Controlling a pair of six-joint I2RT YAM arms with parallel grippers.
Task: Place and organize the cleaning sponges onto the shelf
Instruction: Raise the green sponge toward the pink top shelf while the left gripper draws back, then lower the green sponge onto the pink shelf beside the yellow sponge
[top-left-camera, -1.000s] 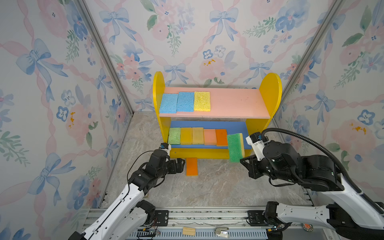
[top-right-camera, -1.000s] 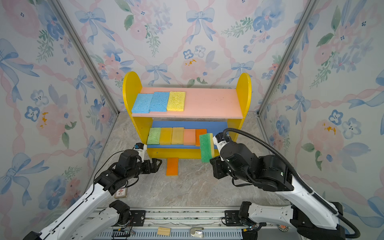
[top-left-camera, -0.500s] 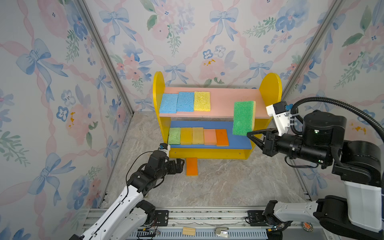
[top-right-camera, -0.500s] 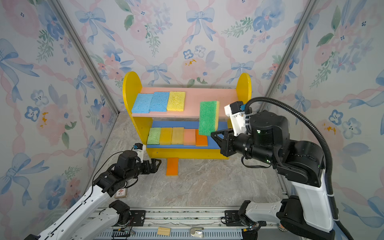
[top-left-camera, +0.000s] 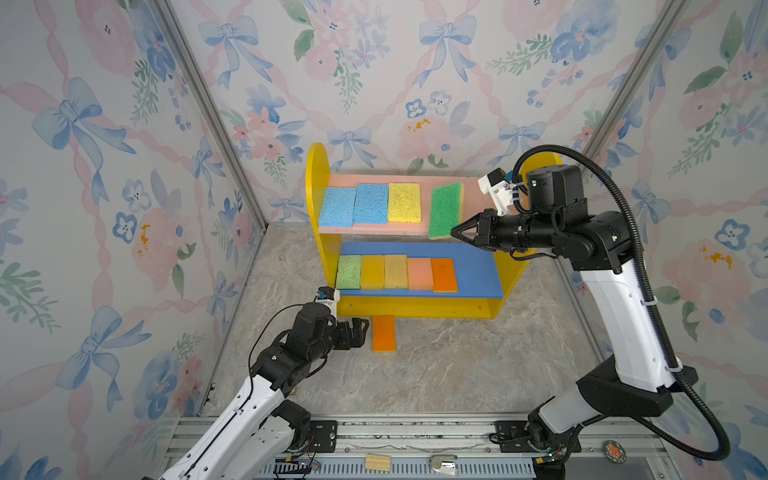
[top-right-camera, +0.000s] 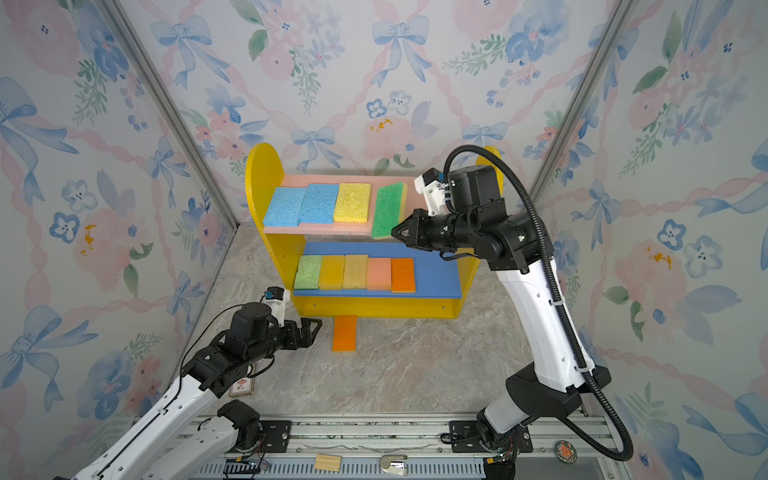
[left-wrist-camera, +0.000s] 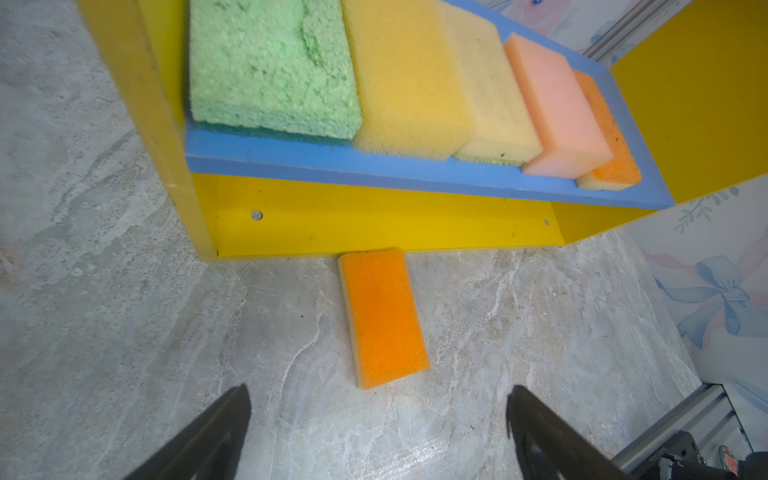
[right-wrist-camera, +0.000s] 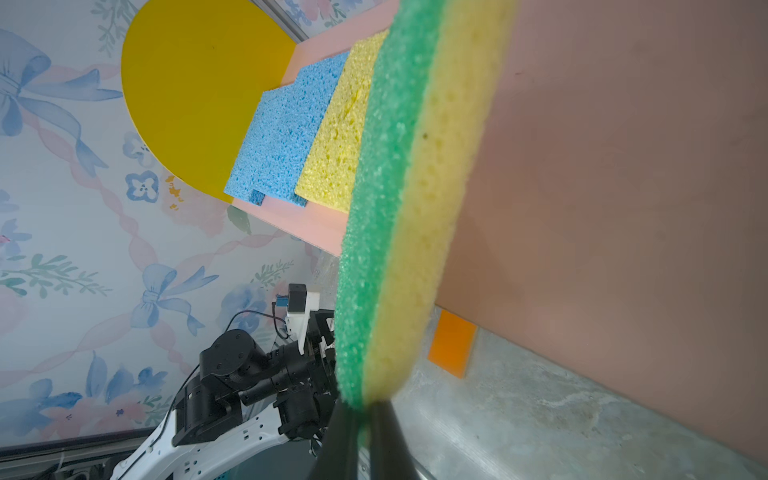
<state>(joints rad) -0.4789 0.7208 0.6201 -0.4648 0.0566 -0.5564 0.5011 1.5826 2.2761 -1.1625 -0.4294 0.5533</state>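
My right hand (top-left-camera: 454, 230) is clenched on the green sponge (top-left-camera: 444, 208) by one edge, tilted over the shelf (top-left-camera: 471, 198) front lip. Released so, it may tumble off. My left hand (top-left-camera: 362, 328) is spread, empty.

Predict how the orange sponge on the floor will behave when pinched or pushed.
The orange sponge shows porous foam, so it probably squashes when pinched and weighs little. Lying flat on its broad face, it should slide, not roll or tip. One end sits at the shelf base, likely blocking a push that way.
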